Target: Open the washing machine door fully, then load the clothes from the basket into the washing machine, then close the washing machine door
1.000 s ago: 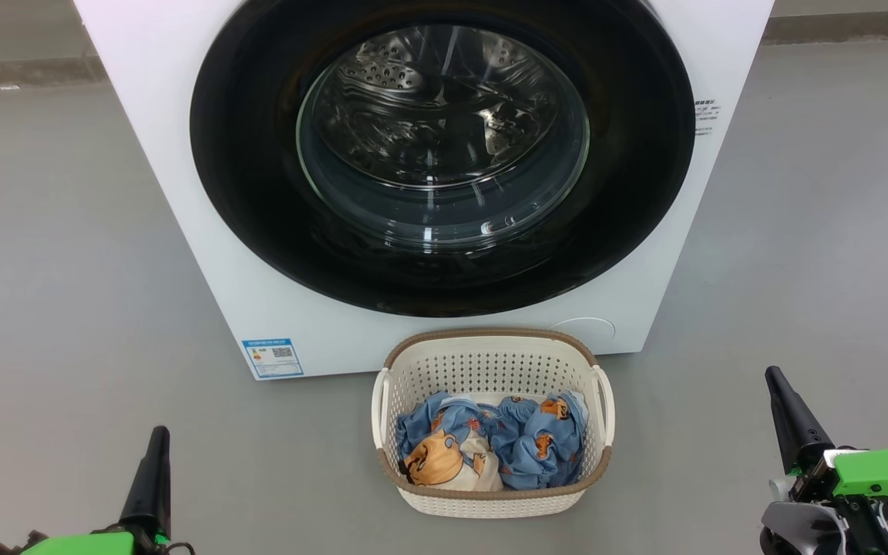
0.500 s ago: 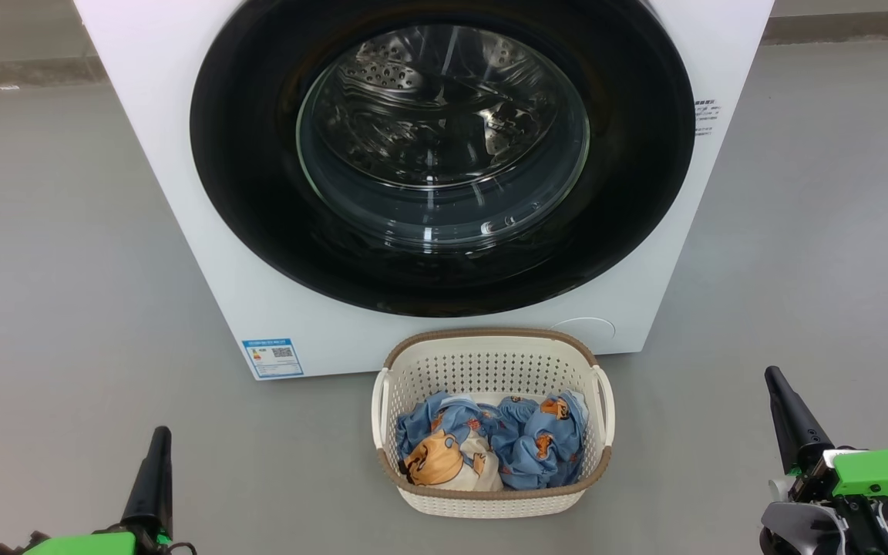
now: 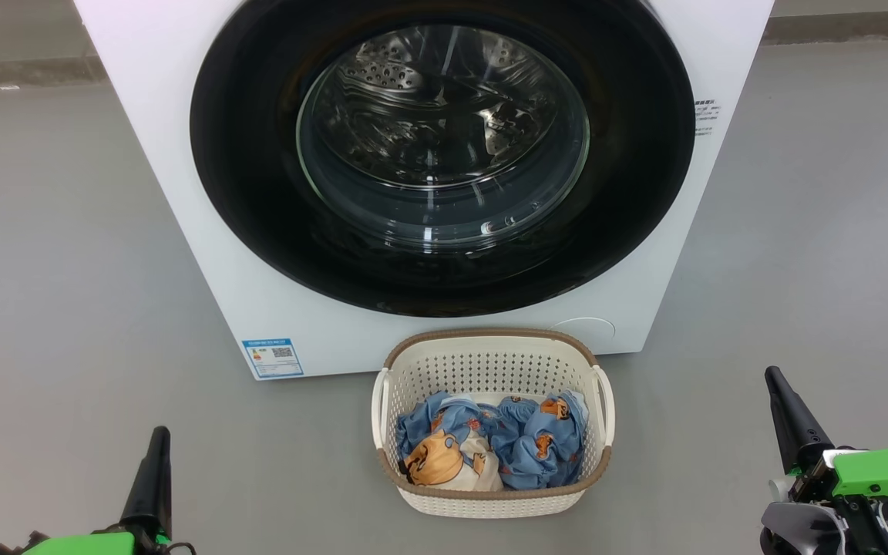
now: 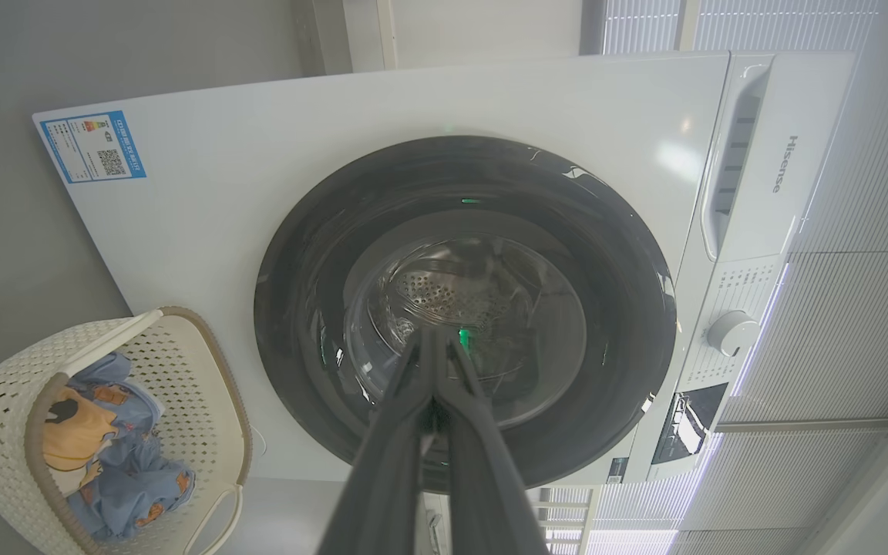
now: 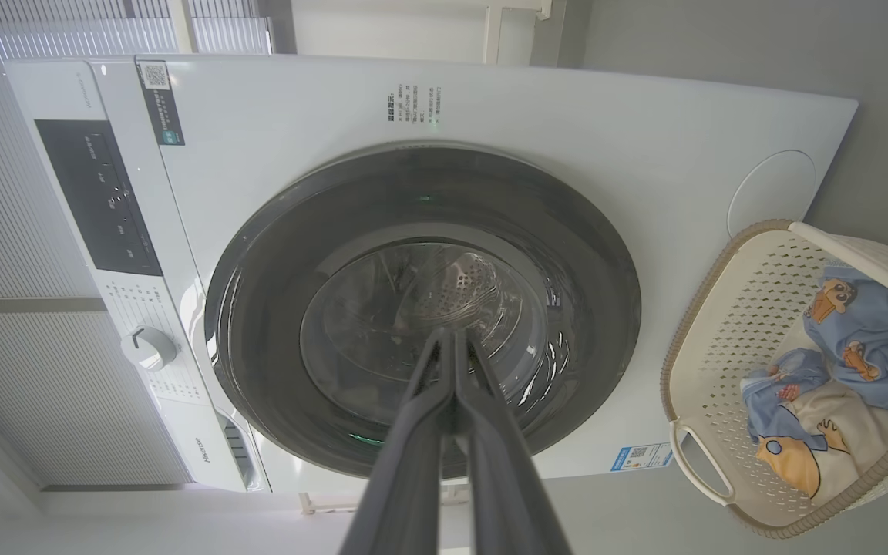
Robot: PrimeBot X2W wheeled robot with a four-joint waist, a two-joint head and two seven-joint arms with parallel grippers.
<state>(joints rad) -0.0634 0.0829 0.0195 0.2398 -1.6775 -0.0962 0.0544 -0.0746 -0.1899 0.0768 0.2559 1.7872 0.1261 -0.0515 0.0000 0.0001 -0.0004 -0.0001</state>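
The white washing machine [image 3: 205, 231] stands straight ahead on the floor. Its round black washing machine door [image 3: 444, 154] with the clear glass bowl sits flush against the front, closed. On the floor just in front stands the cream basket [image 3: 490, 351], with the blue cartoon-printed clothes [image 3: 490, 443] heaped inside. My left gripper [image 3: 156, 439] is low at the left, shut and empty, well clear of the basket. My right gripper [image 3: 774, 375] is low at the right, also shut and empty. In the wrist views each gripper [image 4: 432, 335] [image 5: 450, 335] points at the door [image 4: 463, 308] [image 5: 421, 308] from a distance.
Grey floor [image 3: 51, 270] spreads on both sides of the machine. A small blue label [image 3: 272, 357] sits at the machine's lower left corner. The control panel with a dial [image 4: 731, 331] is along the machine's top. A wall base [image 3: 20, 73] runs behind.
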